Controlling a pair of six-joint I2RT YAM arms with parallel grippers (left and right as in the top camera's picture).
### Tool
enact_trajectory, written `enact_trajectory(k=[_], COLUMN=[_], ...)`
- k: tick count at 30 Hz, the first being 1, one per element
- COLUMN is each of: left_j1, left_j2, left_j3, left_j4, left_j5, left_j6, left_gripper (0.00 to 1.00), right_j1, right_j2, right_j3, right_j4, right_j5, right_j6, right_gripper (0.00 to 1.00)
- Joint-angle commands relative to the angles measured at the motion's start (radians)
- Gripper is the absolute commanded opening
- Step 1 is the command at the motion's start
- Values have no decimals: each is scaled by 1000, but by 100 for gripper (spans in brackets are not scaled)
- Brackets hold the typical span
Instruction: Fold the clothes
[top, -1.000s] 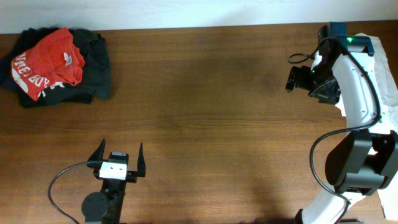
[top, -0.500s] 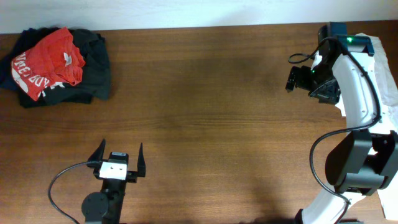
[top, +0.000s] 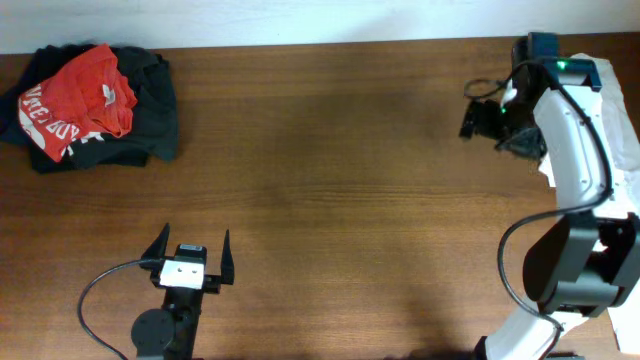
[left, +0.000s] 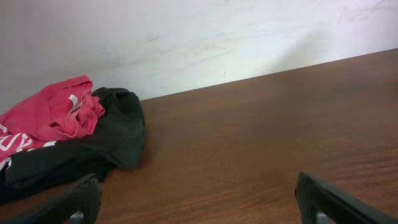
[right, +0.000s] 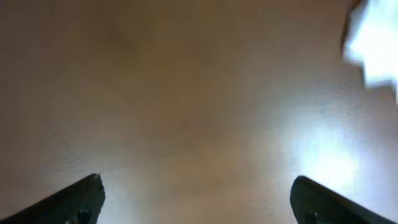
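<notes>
A heap of clothes (top: 95, 100) is seen crumpled and unfolded at the far corner of the wooden surface (top: 320, 190), well ahead of the left claw (top: 195, 240) and off to its left. The heap is made up of a red shirt (top: 85, 90) with white lettering, laid on top of dark garments (top: 155, 115). In the left wrist view the red shirt (left: 50, 115) is shown resting against the dark garments (left: 118, 134), close to the white wall (left: 199, 37) behind the surface.

The left claw (left: 198, 186) is held spread wide, with nothing between its fingers, and bare surface is seen straight ahead of it. It is kept well apart from the heap.

The right claw (top: 470, 120) is held above the opposite side of the surface, far from the heap. In the right wrist view the right claw (right: 196, 183) is also shown spread wide, and nothing is pinched by it. Only blurred wood is seen in front of it, and a white patch (right: 373, 37), too blurred to be identified, is seen beyond it at the upper right edge.
</notes>
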Motion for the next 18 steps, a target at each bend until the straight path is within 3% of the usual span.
enact_trajectory(k=[1, 6, 9, 12, 18], left_j1=[4, 4, 3, 4, 4], left_j2=[-6, -6, -6, -6, -6], left_j3=[-4, -4, -4, -4, -4], left_j4=[-5, -5, -5, -5, -5], left_j5=[-7, -7, -7, -7, -7], left_j6=[9, 9, 9, 9, 9], left_gripper=[99, 99, 99, 99, 99], right_j1=[85, 122, 110, 111, 111], right_j2=[-132, -286, -426, -588, -999], right_j3=[-28, -52, -155, -382, -1057], right_j4=[73, 97, 172, 332, 883], right_j5=[50, 101, 106, 97, 10], right_j6=[4, -4, -51, -64, -64], right_gripper=[99, 99, 99, 99, 99])
